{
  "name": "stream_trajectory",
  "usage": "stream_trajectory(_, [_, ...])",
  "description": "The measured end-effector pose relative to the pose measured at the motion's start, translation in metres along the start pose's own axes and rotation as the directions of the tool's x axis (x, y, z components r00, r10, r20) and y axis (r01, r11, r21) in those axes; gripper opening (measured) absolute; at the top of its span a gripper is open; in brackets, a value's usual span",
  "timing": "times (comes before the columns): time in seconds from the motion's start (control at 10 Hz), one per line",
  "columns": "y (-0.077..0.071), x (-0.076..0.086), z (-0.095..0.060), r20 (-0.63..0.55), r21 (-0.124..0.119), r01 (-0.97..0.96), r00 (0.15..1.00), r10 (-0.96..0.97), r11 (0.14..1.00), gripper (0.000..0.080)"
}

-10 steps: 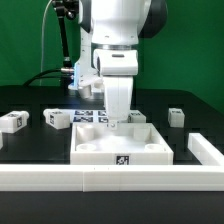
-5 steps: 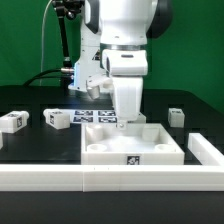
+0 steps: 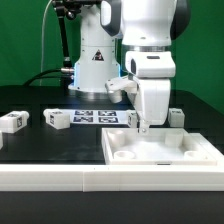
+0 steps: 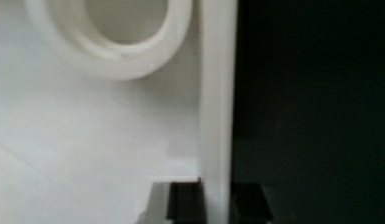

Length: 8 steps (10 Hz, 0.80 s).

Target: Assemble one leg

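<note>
"Across the black table (image 3: 40,145), what does the exterior view show?"

"A white robot arm reaches down at the exterior view's right. Its gripper (image 3: 141,125) meets the rear wall of a large white square panel (image 3: 160,162) with a sunken middle and rounded hollows at its corners."

"Where is the leg?"

"The leg (image 3: 176,116), a small white block with a black-and-white tag, sits on the table just behind the panel. It is near the gripper and is not held. A second leg (image 3: 57,119) and a third leg (image 3: 10,122) lie well apart from it at the exterior view's left. The marker board (image 3: 95,116) lies flat between those two and the arm. A long white rail (image 3: 60,178) runs along the front."

"And the wrist view?"

"Very close and blurred. The panel (image 4: 82,140) fills one side, with a round recess (image 4: 121,25) in it, and the dark table (image 4: 322,100) fills the other. The panel's thin upright wall runs straight into the gripper (image 4: 217,205)."

"Are the fingers open?"

"No. Two dark fingertips (image 4: 180,205) press against either face of that wall, clamping it."
</note>
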<state>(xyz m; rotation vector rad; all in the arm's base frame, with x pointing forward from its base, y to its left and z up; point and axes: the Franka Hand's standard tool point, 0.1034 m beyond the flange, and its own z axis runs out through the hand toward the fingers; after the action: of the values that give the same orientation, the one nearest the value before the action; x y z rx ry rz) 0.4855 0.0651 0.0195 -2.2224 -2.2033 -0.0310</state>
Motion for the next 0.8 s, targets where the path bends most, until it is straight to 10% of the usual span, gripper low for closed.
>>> stream_trajectory(0.4, [-0.0002, -0.001, 0.0005, 0.0, 0.001, -0.007, 1.0, 0.007, 1.0, 0.0249])
stream_trajectory(0.6, [-0.0003, -0.0014, 0.0006, 0.001, 0.001, -0.008, 1.0, 0.008, 1.0, 0.0561])
stream_trajectory(0.8, [-0.0003, -0.0016, 0.0006, 0.001, 0.001, -0.008, 1.0, 0.008, 1.0, 0.0631])
